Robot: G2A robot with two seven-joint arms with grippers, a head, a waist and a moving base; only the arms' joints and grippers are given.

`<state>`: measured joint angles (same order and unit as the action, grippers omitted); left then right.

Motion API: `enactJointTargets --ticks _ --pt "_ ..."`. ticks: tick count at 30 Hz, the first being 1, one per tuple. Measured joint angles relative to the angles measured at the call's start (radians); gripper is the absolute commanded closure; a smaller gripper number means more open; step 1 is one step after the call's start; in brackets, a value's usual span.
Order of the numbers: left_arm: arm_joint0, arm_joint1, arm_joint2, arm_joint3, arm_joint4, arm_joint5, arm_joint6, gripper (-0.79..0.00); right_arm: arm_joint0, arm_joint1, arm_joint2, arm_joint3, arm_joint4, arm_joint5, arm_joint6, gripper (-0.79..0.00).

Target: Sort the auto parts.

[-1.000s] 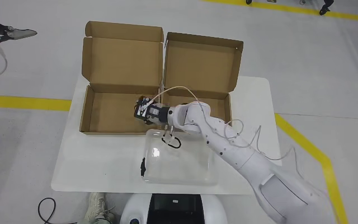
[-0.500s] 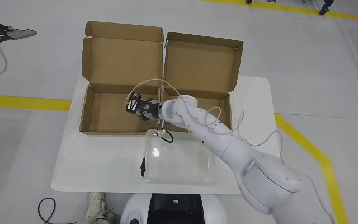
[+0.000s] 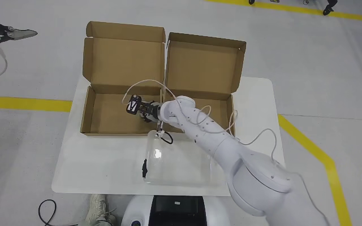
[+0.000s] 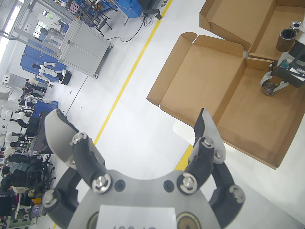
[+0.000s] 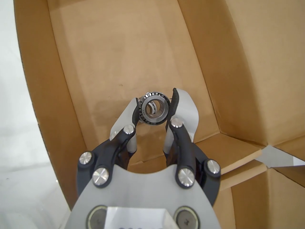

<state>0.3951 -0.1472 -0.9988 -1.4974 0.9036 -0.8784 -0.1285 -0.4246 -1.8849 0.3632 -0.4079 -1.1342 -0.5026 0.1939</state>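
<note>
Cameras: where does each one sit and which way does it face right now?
Top view: above the arms, looking down on the table; the right arm extends into the box.
Left wrist view: on the left wrist, looking past the open left gripper over floor toward that box.
Right wrist view: on the right wrist, looking down into the box; the right gripper clasps a bearing.
Shared: both wrist views show that bearing, gripper and box.

We see a white worktop standing on a pale grey floor marked with yellow lines. Farther off, a grey cabinet stands near blue racks, beside one line.
</note>
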Motion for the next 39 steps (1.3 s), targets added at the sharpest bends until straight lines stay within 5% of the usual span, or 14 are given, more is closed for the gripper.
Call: enactJointTargets --ticks 6,17,26,39 --pt "0.0 0.0 0.0 0.0 0.0 0.0 0.0 -0.785 0.004 -0.027 -0.005 0.054 -0.019 0.003 -0.004 -0.369" --pt "0.0 0.0 0.0 0.0 0.0 0.0 0.0 -0.785 0.02 -0.058 0.004 0.098 -0.034 0.003 -0.035 -0.628" --pt "0.0 0.0 0.0 0.0 0.0 0.0 0.0 -0.785 0.033 -0.056 0.033 0.083 -0.026 -0.022 -0.144 -0.782" --pt "0.0 0.0 0.0 0.0 0.0 0.0 0.0 -0.785 -0.008 0.022 0.129 -0.047 0.003 -0.09 -0.348 -0.785"
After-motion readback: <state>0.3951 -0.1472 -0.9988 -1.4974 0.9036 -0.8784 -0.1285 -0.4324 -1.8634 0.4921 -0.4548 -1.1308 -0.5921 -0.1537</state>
